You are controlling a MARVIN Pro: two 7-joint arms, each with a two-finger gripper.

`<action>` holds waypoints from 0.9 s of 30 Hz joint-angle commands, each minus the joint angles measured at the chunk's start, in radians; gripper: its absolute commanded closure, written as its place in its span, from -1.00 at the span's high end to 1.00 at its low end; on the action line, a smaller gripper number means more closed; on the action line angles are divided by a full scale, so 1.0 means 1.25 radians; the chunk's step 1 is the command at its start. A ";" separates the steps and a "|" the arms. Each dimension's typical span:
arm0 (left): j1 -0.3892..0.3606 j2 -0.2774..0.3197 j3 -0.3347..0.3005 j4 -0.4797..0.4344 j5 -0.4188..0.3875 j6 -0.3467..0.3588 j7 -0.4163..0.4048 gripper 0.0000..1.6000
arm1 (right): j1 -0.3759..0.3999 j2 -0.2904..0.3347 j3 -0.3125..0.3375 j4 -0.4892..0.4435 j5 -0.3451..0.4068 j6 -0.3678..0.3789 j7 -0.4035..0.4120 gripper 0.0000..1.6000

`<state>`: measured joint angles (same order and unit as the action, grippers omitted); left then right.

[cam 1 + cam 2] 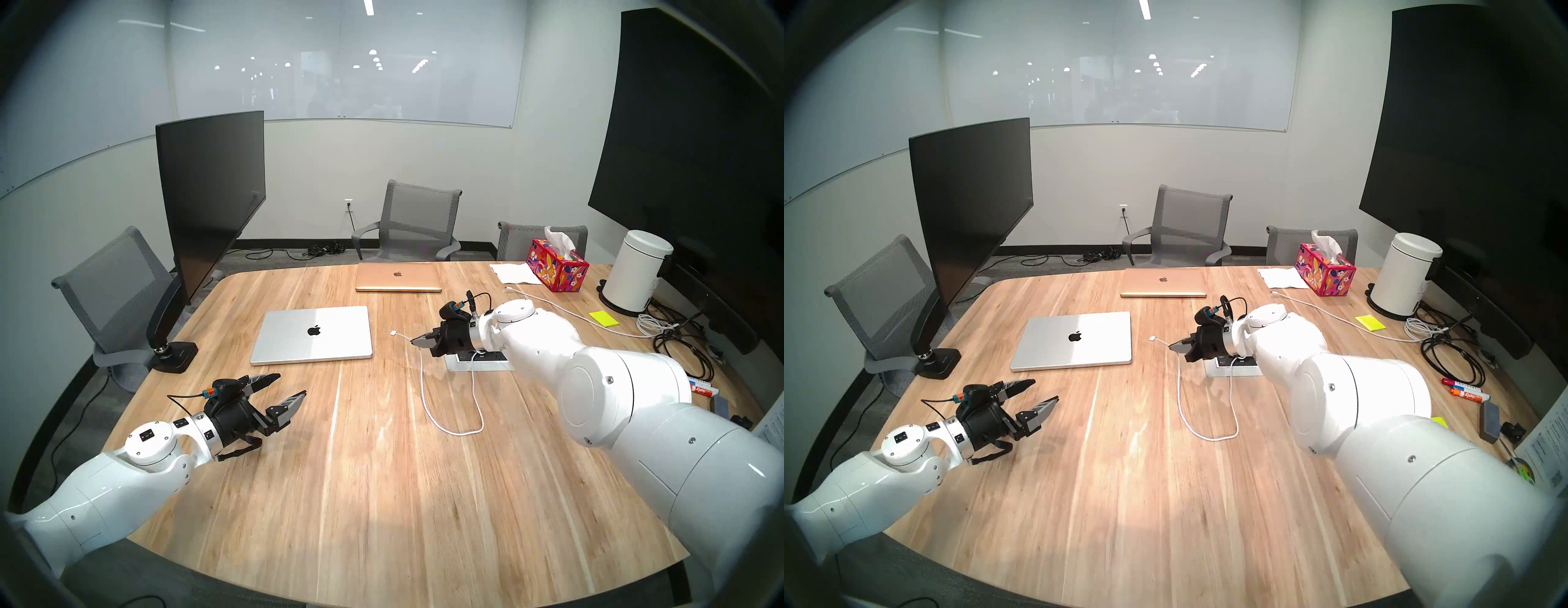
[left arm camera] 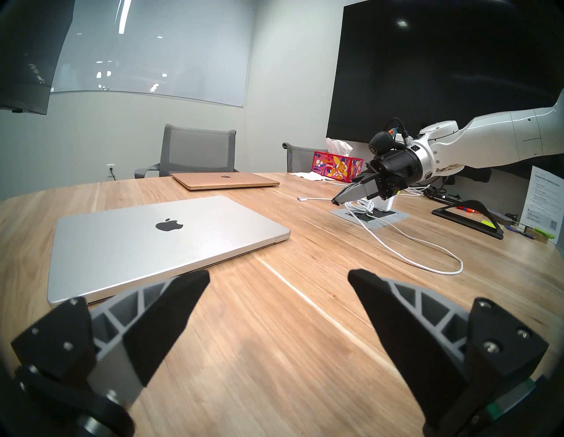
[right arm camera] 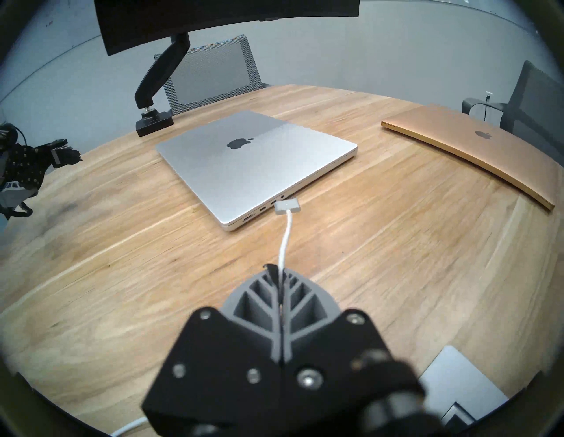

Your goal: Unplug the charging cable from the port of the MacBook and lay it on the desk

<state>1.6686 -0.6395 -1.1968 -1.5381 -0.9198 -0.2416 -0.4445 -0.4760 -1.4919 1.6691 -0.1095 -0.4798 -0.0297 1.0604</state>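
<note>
The silver MacBook lies shut on the wood-grain desk. My right gripper is shut on the white charging cable a short way behind its plug. The plug hangs free, apart from the laptop's side edge, where small ports show. The cord loops over the desk back to the power strip. My left gripper is open and empty, hovering near the laptop's front left corner. In the left wrist view the plug sits right of the MacBook.
A gold laptop lies at the back. A recessed power strip sits under my right wrist. A monitor on an arm stands left. A tissue box, white canister, sticky notes and black cords crowd the right.
</note>
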 commanded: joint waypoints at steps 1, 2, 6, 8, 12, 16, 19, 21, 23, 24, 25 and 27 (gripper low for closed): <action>-0.002 -0.001 -0.005 -0.008 0.001 -0.009 0.002 1.00 | 0.003 0.039 0.018 0.001 0.016 -0.021 0.041 -1.00; -0.002 -0.001 -0.005 -0.008 0.001 -0.009 0.002 1.00 | 0.003 0.042 0.020 0.002 0.016 -0.024 0.046 -1.00; -0.003 -0.001 -0.005 -0.007 0.000 -0.009 0.002 1.00 | -0.003 0.057 0.028 0.007 0.019 -0.036 0.068 -1.00; -0.003 -0.001 -0.005 -0.007 0.000 -0.009 0.002 1.00 | -0.007 0.064 0.033 0.008 0.021 -0.041 0.078 -1.00; -0.003 0.000 -0.004 -0.007 0.000 -0.008 0.002 1.00 | -0.013 0.079 0.042 0.008 0.023 -0.048 0.096 -1.00; -0.003 0.000 -0.004 -0.007 0.000 -0.008 0.001 1.00 | -0.018 0.091 0.051 0.008 0.026 -0.054 0.115 -1.00; -0.004 0.000 -0.003 -0.007 0.000 -0.007 0.001 1.00 | -0.020 0.095 0.057 0.008 0.028 -0.063 0.129 -1.00; -0.004 0.000 -0.003 -0.007 0.000 -0.007 0.001 1.00 | -0.022 0.097 0.061 0.008 0.029 -0.066 0.135 -1.00; -0.004 0.000 -0.003 -0.007 -0.001 -0.007 0.001 1.00 | -0.025 0.101 0.066 0.008 0.031 -0.069 0.145 -1.00; -0.004 0.000 -0.003 -0.007 -0.001 -0.007 0.001 1.00 | -0.026 0.102 0.067 0.008 0.030 -0.070 0.146 -1.00; -0.004 0.000 -0.003 -0.007 -0.001 -0.007 0.001 1.00 | -0.027 0.103 0.068 0.008 0.031 -0.071 0.149 -1.00; -0.004 0.000 -0.003 -0.007 -0.001 -0.007 0.001 1.00 | -0.030 0.106 0.072 0.008 0.032 -0.073 0.154 -1.00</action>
<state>1.6682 -0.6387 -1.1943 -1.5381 -0.9208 -0.2429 -0.4434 -0.5171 -1.3784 1.7442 -0.0928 -0.4560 -0.1065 1.2248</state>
